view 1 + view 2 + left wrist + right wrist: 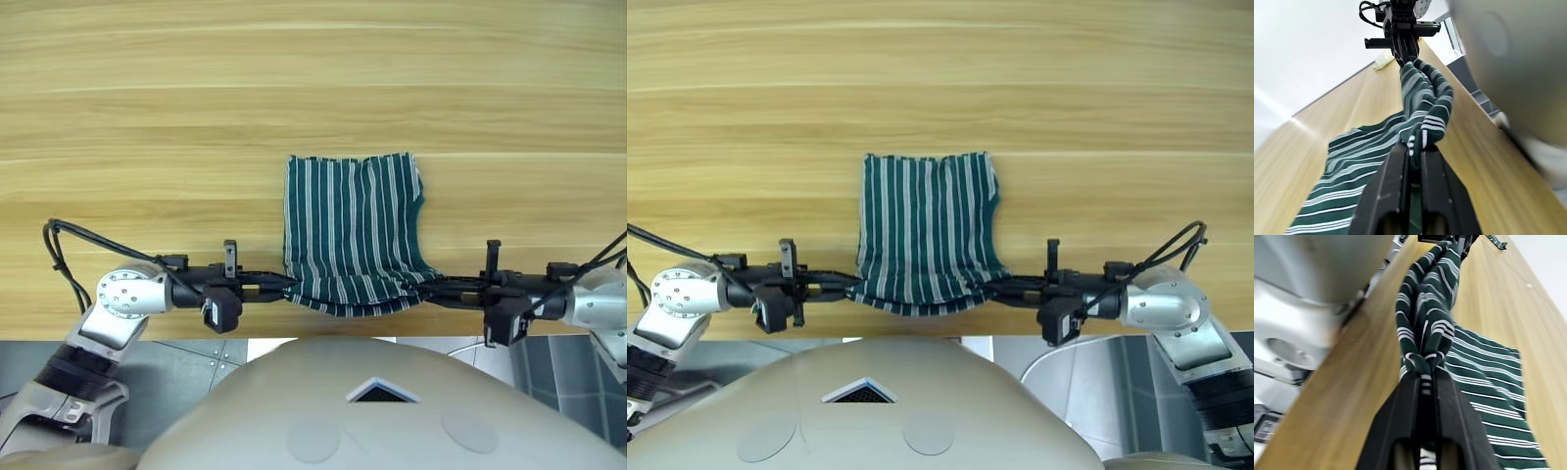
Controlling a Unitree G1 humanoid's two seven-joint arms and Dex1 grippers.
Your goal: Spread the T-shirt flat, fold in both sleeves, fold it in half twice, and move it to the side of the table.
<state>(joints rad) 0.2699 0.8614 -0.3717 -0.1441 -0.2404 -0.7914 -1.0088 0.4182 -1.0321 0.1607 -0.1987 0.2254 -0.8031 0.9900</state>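
Evidently soft and limp, the green white-striped cloth T-shirt [353,230] sags between left gripper [291,283] and right gripper [430,285], both pinched onto its near corners, sensible holds.

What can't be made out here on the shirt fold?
Sleeves: eye views, hidden under the top layer of the shirt.
Layer count in the left gripper and right gripper: wrist views, bunched cloth covers it.
Near hem: eye views, rolled up between the grippers.
Shirt's far end: right wrist view, cut off by the frame edge.
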